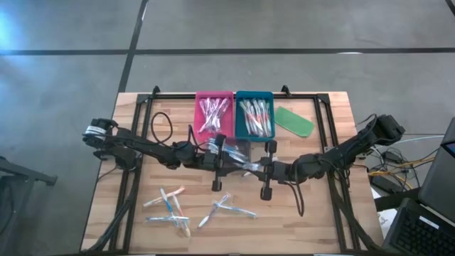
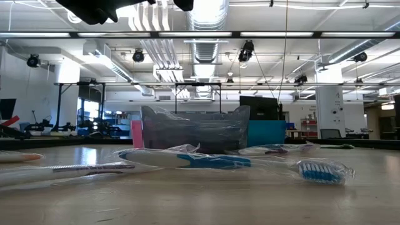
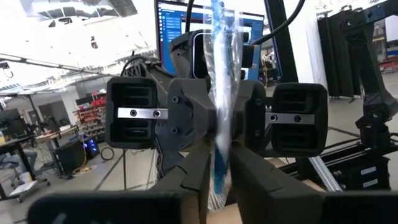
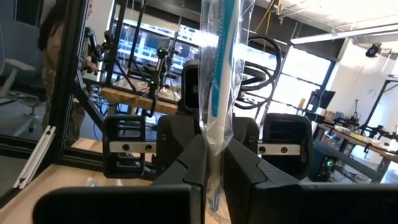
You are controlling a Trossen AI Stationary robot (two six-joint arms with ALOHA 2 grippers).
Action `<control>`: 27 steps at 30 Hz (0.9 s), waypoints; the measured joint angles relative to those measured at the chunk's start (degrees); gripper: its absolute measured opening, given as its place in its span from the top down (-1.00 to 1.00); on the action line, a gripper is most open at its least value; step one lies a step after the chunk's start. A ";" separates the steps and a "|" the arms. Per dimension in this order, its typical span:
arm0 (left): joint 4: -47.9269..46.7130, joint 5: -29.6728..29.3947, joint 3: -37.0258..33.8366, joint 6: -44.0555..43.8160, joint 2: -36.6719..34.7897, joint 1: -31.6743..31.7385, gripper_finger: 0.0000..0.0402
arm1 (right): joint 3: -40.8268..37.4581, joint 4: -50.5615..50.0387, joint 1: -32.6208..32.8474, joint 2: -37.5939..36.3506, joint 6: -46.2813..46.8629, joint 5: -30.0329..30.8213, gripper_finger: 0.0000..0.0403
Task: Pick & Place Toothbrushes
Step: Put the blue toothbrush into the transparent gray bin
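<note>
A: Where's the plastic-wrapped blue-and-white toothbrush (image 4: 217, 93)?
B: Mid-worktop (image 1: 334, 227), off the surface, between both claws, long axis across their fingers. Right claw (image 4: 214, 165) clamped on it; left claw (image 3: 221, 168) also pinching it (handover, grip possibly loosening).
A: So the right carries it.

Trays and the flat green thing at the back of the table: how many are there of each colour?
Pink tray: 1
Blue tray: 1
Green flat piece: 1
Total: 3
</note>
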 joint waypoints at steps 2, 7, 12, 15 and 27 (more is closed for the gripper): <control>-0.14 -0.04 0.00 -0.24 0.00 0.00 0.62 | 0.00 0.00 0.00 0.00 0.01 -0.16 0.89; -3.25 -0.06 0.03 0.69 -0.17 -0.02 0.35 | 0.00 0.04 0.02 0.00 0.01 -0.27 0.88; -9.58 -2.34 1.41 0.93 -0.85 -0.04 -0.01 | 0.00 0.04 0.04 0.00 0.05 -0.23 0.88; -15.32 -3.02 2.68 3.03 -2.17 -0.04 -0.17 | 0.00 0.04 0.04 0.00 0.18 -0.19 0.88; -29.89 -4.00 3.69 4.27 -10.03 -0.07 -0.26 | 0.00 0.02 0.04 0.00 0.25 0.02 0.88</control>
